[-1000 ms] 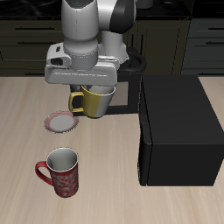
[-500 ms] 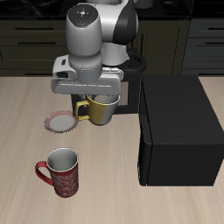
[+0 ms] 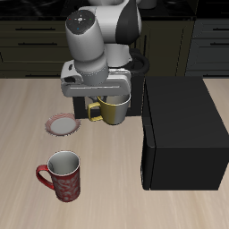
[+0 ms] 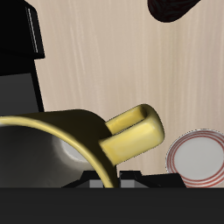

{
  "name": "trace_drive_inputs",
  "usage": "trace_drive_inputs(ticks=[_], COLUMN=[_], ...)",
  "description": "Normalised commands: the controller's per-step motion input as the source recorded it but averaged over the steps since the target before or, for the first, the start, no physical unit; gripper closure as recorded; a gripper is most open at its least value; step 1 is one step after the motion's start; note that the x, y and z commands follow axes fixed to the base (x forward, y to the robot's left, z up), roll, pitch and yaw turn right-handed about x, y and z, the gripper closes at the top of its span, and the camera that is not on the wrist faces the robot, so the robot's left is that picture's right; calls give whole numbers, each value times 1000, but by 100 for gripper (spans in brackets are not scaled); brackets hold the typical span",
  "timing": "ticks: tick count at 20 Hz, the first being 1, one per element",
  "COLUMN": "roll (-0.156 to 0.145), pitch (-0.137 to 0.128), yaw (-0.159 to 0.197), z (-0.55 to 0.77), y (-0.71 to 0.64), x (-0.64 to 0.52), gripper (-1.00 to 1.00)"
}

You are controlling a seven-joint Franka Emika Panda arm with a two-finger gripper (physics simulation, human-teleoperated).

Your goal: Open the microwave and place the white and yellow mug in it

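My gripper (image 3: 106, 96) is shut on the rim of the white and yellow mug (image 3: 114, 111) and holds it above the table, close beside the microwave (image 3: 183, 112). The mug hangs upright with its handle pointing away from the microwave. In the wrist view the mug's yellow handle (image 4: 133, 136) and pale inside show just under my gripper (image 4: 105, 180). The microwave (image 4: 16, 96) shows there as a black mass beside the mug. A dark panel (image 3: 136, 89) stands behind the mug, reaching left from the microwave's back end; I cannot tell if it is the open door.
A red patterned mug (image 3: 63, 174) stands nearer the table's front edge. A small white plate with a red rim (image 3: 62, 125) lies on the table beside the held mug and also shows in the wrist view (image 4: 199, 159). Dark cabinets run behind the table.
My gripper has carried the yellow mug sideways toward the microwave, away from the plate, and slightly lower. The red mug and plate have not moved.
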Motion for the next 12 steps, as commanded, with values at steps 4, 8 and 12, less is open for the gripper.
trace_drive_inputs(ticks=[4,8,12], roll=[106,68,38], pitch=[31,-33,-13], yaw=[-81,-17,-18], z=[1,76,-6], y=[125,70,24], x=[-68,-143,-40], gripper=[100,100,100])
